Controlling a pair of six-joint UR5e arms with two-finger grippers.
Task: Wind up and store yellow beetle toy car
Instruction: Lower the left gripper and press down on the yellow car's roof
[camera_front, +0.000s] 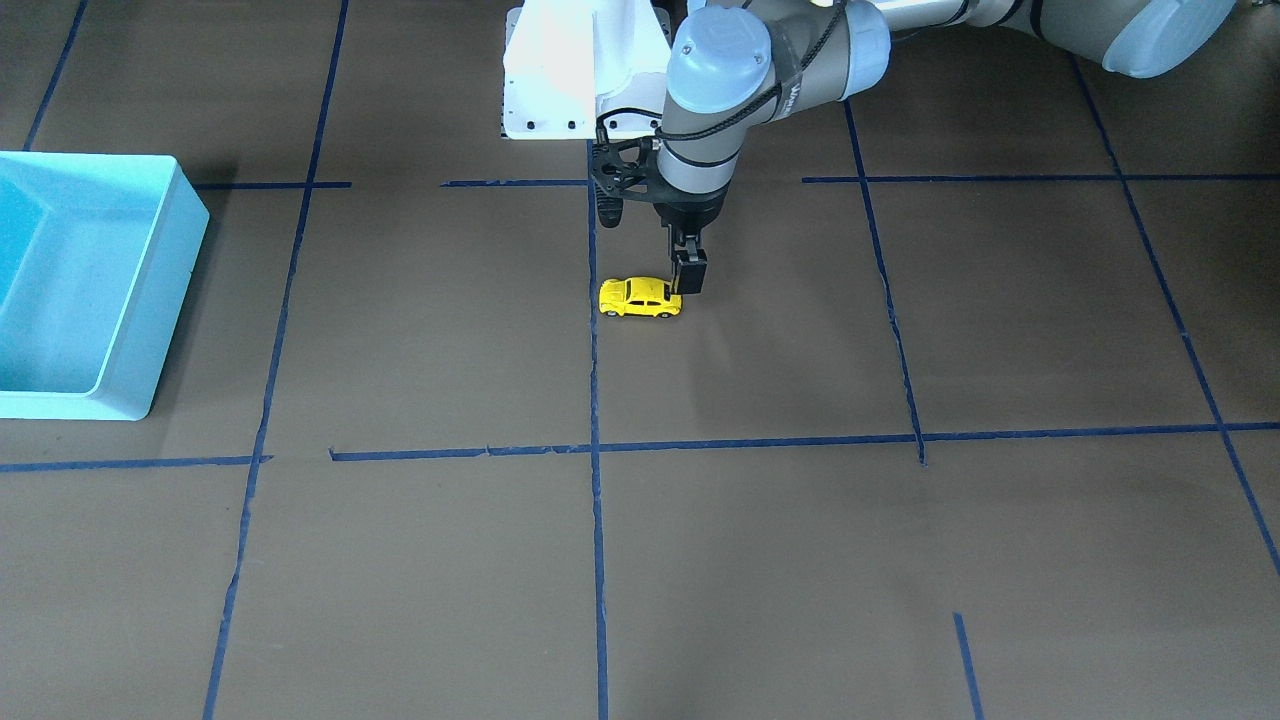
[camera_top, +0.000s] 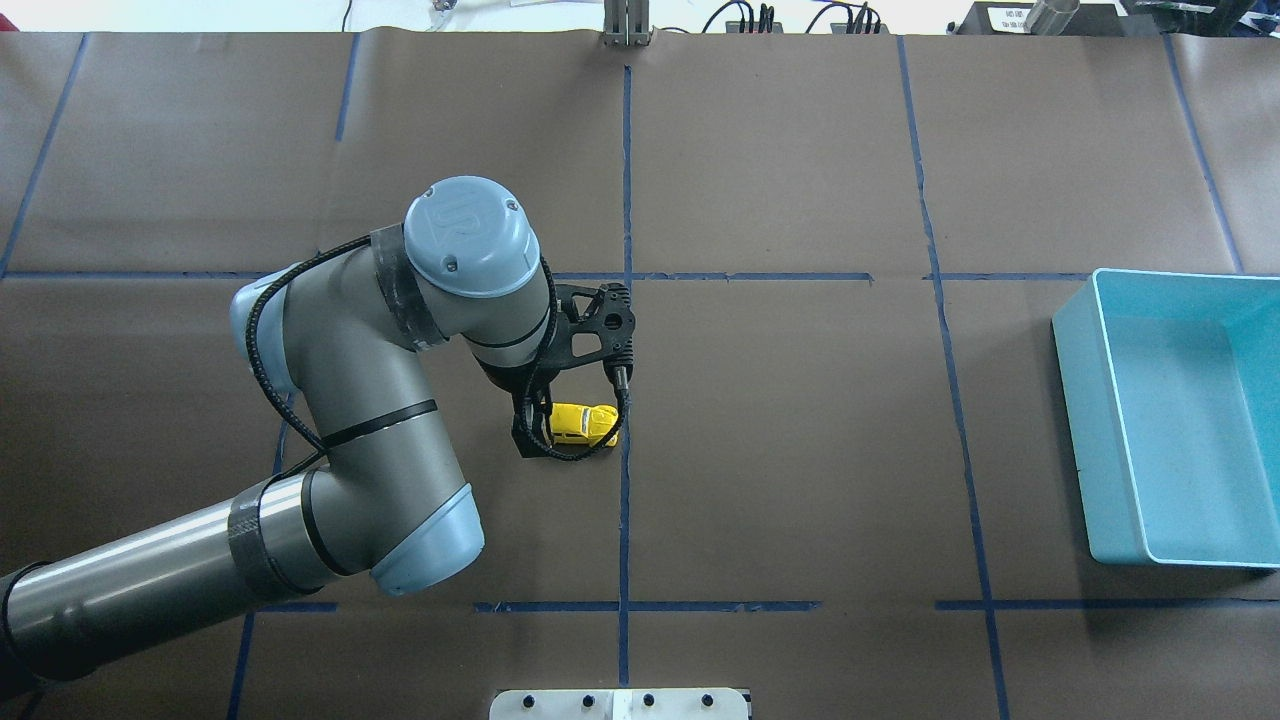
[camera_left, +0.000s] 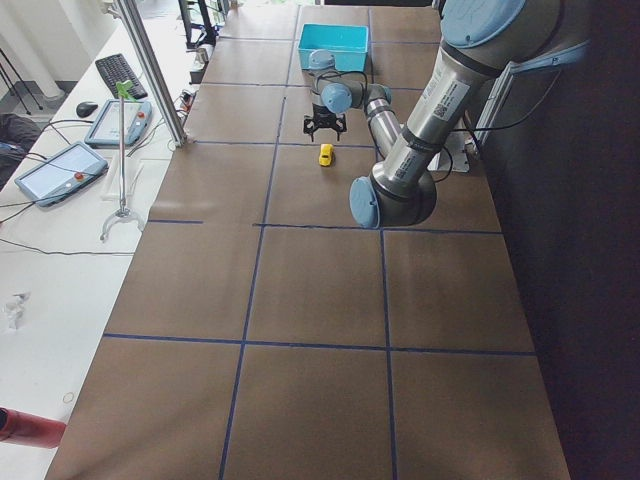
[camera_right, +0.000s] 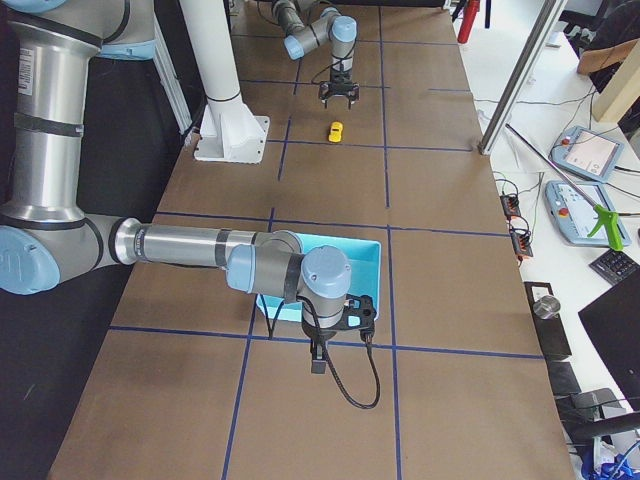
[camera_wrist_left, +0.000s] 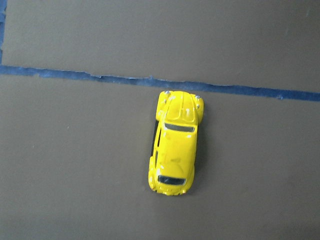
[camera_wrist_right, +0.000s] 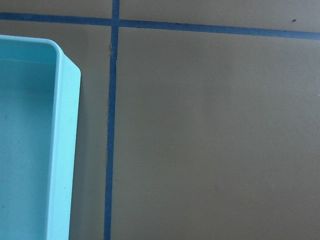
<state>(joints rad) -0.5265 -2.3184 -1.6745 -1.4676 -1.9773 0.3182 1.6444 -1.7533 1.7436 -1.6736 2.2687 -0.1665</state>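
While the yellow beetle toy car (camera_front: 640, 298) sits on its wheels on the brown table (camera_front: 760, 560), just beside a blue tape line (camera_front: 596, 380), the left gripper (camera_front: 690, 282) hangs low at the car's 3 o'clock end in the front-facing view. One dark finger is at or against that end; the jaws are apart. From overhead, the turquoise bin (camera_top: 1072, 400) lies well apart at the car's 3 o'clock. The right gripper (camera_right: 318, 362) hovers by the bin's edge, its jaws unclear
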